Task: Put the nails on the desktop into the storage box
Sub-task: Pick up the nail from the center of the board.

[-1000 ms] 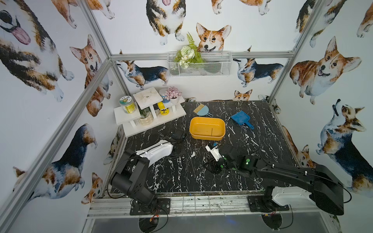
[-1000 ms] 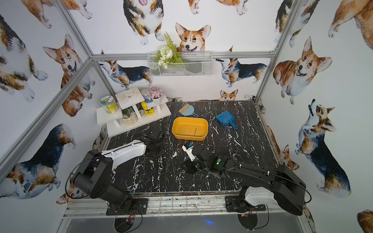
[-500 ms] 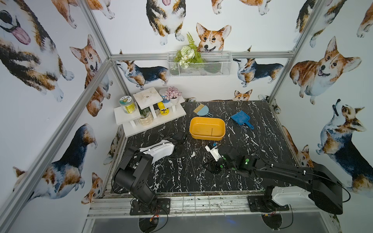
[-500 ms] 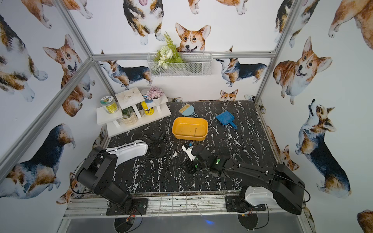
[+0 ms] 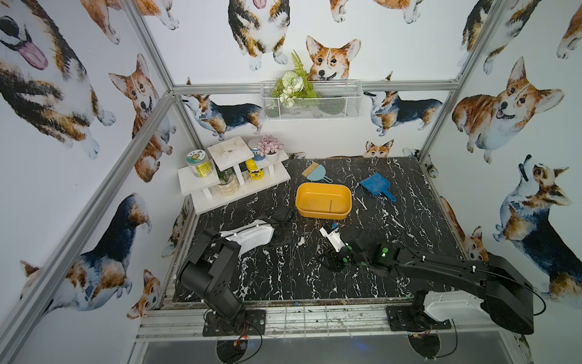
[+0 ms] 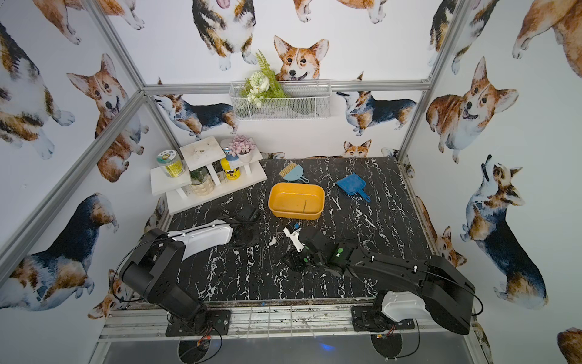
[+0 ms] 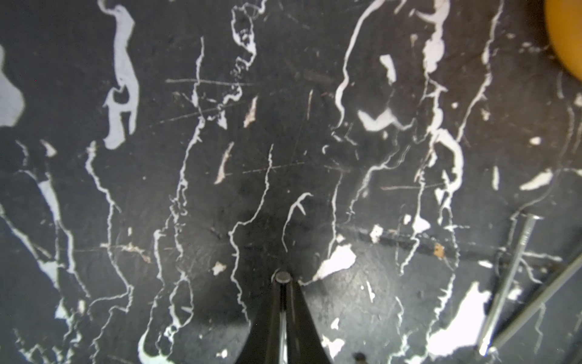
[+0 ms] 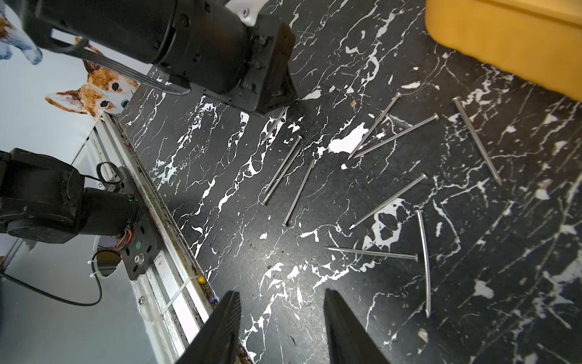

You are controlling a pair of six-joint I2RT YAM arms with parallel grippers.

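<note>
Nails' ground, the desktop [image 5: 393, 176]: is carrying everything; the nails [image 8: 388, 201] are lying flat and loose on it, scattered just in front of the storage box on its robot-facing side, a few crossing or touching.
Storage box [image 5: 324, 215]: is sitting upright and open-topped, with what is looking like one nail already lying inside.
Right gripper [image 8: 282, 293]: is hovering over the scatter, on its side away from the storage box, jaws standing partly apart with nothing between them.
Left gripper [image 7: 282, 285]: is working near the storage box's left front corner, jaws pressing together on a single nail [image 7: 281, 277], whose round head is showing at the fingertips. Whether it is clear of the surface cannot be told.
Handling, judged: each nail is looking light, rigid and slick. It is too thin to offer much purchase, so it is likely to be rolling or swivelling in a loose pinch.
Hold, judged: fingers are needing to straddle the shaft near its middle, tips down at the surface, taking an isolated nail rather than a crossed pair.
</note>
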